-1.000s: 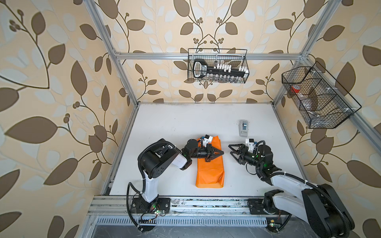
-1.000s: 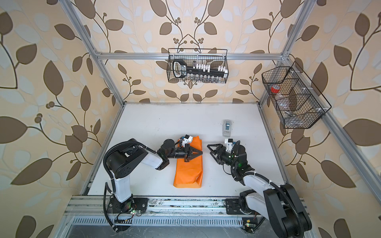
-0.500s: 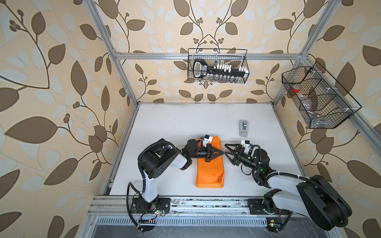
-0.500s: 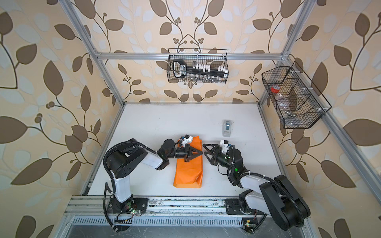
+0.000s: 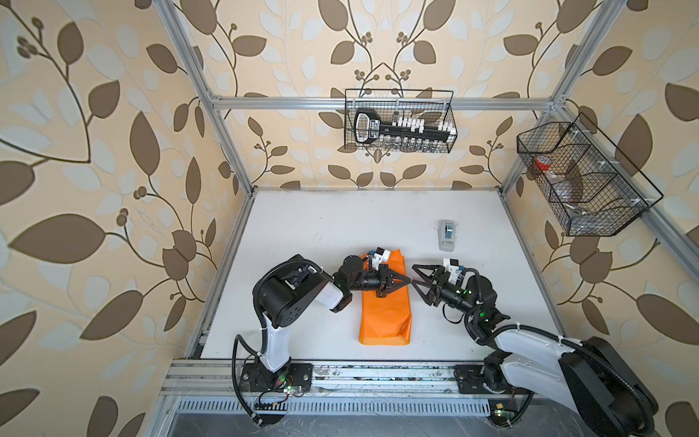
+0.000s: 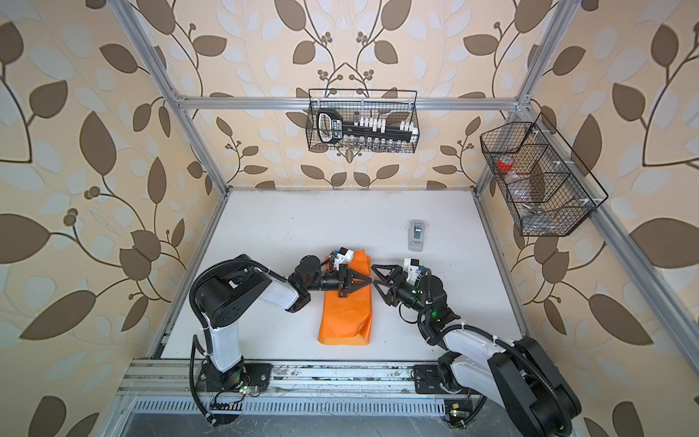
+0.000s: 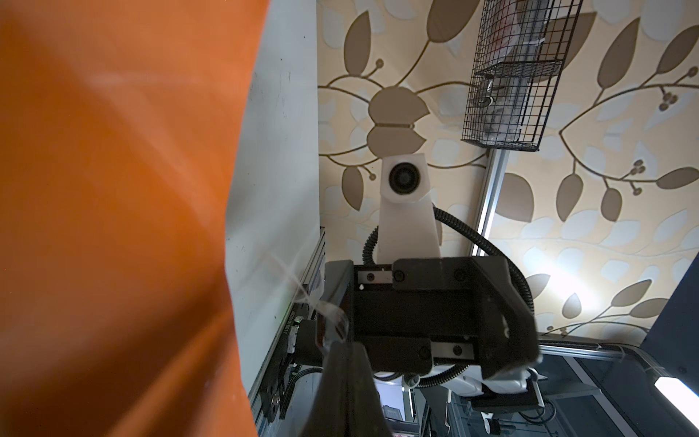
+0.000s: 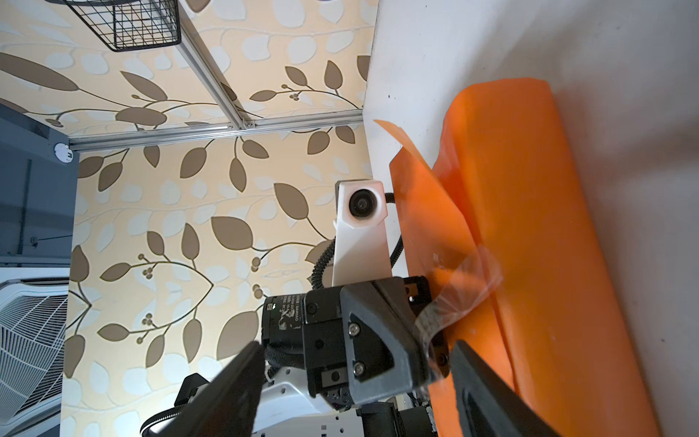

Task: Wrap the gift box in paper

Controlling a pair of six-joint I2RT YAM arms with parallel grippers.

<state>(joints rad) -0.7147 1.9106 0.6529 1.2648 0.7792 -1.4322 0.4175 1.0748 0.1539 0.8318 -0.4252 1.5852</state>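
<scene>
Wrapping looks well along: the glossy orange paper (image 5: pixel 384 318) lies rolled into a long, creased tube near the worktop's (image 5: pixel 340 227) front edge, with the box unseen, presumably inside. The left gripper (image 5: pixel 406 280) pinches a clear tape strip (image 8: pixel 465 287). The right gripper (image 5: pixel 416 276) gapes beside the paper. The ends are not yet folded.

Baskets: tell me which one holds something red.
The right-wall basket: a red item lies in its far compartment. The back-wall basket holds black and white parts.
</scene>
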